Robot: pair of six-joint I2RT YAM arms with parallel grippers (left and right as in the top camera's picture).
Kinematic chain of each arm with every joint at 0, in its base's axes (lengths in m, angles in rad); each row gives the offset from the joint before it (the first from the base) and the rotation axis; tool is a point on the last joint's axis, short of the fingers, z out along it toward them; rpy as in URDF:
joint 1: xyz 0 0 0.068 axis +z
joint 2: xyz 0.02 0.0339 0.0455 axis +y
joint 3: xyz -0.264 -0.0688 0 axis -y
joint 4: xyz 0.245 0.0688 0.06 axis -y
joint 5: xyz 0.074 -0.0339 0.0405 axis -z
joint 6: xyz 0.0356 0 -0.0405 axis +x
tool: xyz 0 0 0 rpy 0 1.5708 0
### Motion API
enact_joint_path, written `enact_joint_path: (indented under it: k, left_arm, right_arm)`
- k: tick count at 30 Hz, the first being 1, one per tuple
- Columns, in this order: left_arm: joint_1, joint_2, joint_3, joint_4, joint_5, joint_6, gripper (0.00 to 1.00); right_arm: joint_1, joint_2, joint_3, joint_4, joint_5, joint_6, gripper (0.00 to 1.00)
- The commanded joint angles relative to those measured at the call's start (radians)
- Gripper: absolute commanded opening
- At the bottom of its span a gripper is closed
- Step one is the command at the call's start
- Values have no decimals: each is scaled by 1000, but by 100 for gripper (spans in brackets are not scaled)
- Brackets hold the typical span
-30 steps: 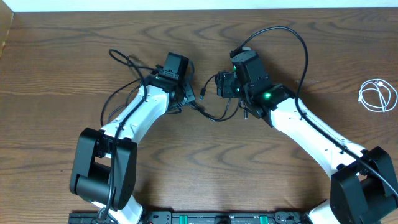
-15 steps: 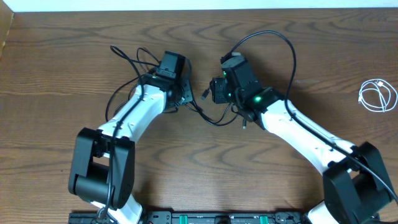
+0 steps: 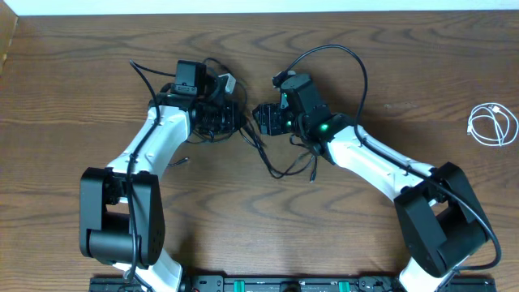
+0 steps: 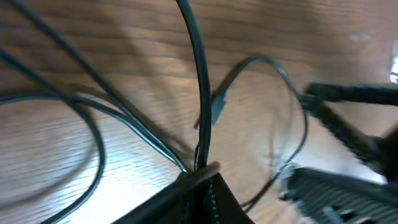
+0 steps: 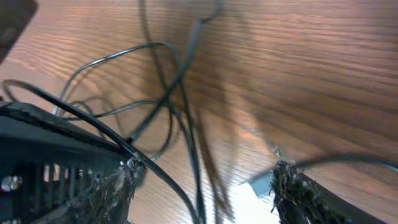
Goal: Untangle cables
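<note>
Overhead view alone shows me the coiled thin white cable (image 3: pixel 493 126) lying well apart near the right edge of the wooden table (image 3: pixel 81 81), and the thin black cables (image 3: pixel 280 173) tangled between both arms. Left wrist view shows my left gripper (image 4: pixel 202 171) clamped tight on one black strand. Right wrist view shows my right gripper (image 5: pixel 202 180) gaping wide, with black strands crossing the gap and none gripped.

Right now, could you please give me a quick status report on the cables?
Left gripper shut on a black cable. Right gripper open beside the black tangle. White cable coiled apart, far right.
</note>
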Motion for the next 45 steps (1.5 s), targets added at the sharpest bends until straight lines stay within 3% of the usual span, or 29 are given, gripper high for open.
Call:
enact_joint_path:
  k: [1,15,26,30,35,38,45]
  left_arm:
    - [3,9,18,1,90,50,8]
    - [3,9,18,4,70,50,7]
    - [3,9,18,4,71,46,8]
    - [3,9,18,4,71,46,7]
    - [3,9,18,4,71,46,7]
    - [3,9,18,4,71,46,7]
    - [3,9,18,4,71,42,8]
  right_arm:
    - [3,21,3,4,-51,-11,68]
    - [20,22,2,-82,-110,-103,52]
    - [42,74,2,-63,-27,-105,55]
    - [42,136,2,-2,-24,-105,71]
    - [42,209,2,113,2,-105,75]
    - [39,229,2,159,3,-105,59]
    - [25,227,2,278,3,-147,38]
